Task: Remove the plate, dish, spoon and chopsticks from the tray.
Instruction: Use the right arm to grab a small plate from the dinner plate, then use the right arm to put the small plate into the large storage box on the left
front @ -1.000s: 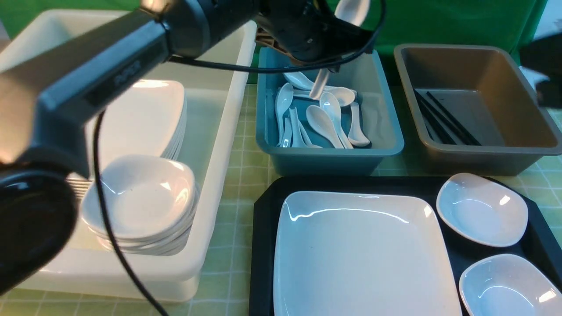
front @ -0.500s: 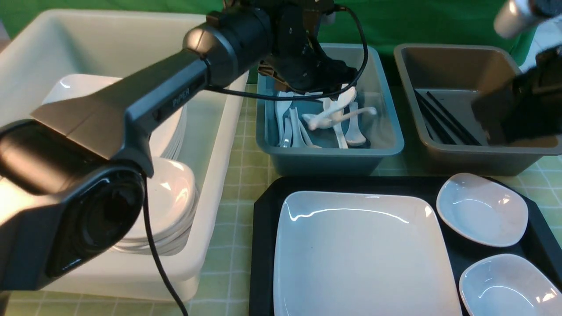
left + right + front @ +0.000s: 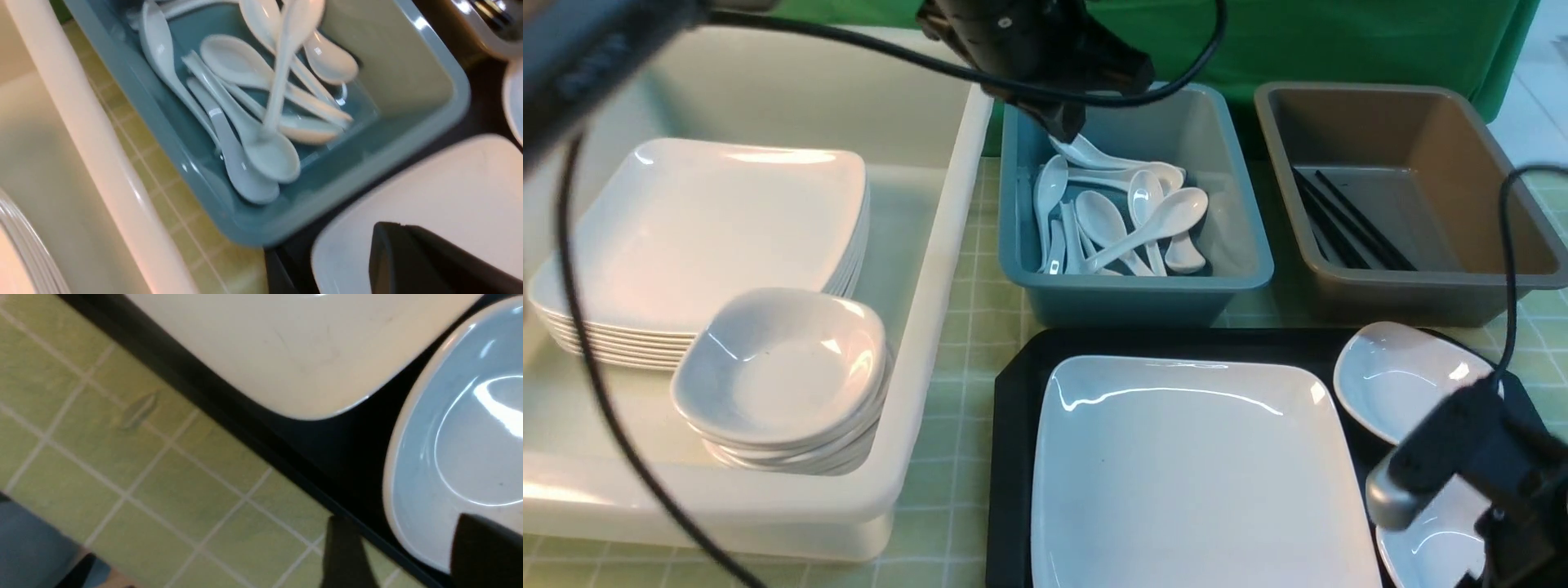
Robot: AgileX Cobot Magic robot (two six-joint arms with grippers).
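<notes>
Right hand [image 3: 408, 543] — spread apart — at rim of dish [image 3: 461, 437] by tray [image 3: 347, 457] edge; left hand [image 3: 1066, 126] closed

Light: bright, even, from above.
Glare: white streaks on the large glossy white square plate [image 3: 1192, 490] and the small glossy white bowl [image 3: 470, 457].
Blur: left wrist view motion-smeared, white ceramic soup spoons [image 3: 265, 151] streaky; dark right arm [image 3: 1462, 457] in the front view's lower right soft.
Shadows: faint, soft-edged.
</notes>
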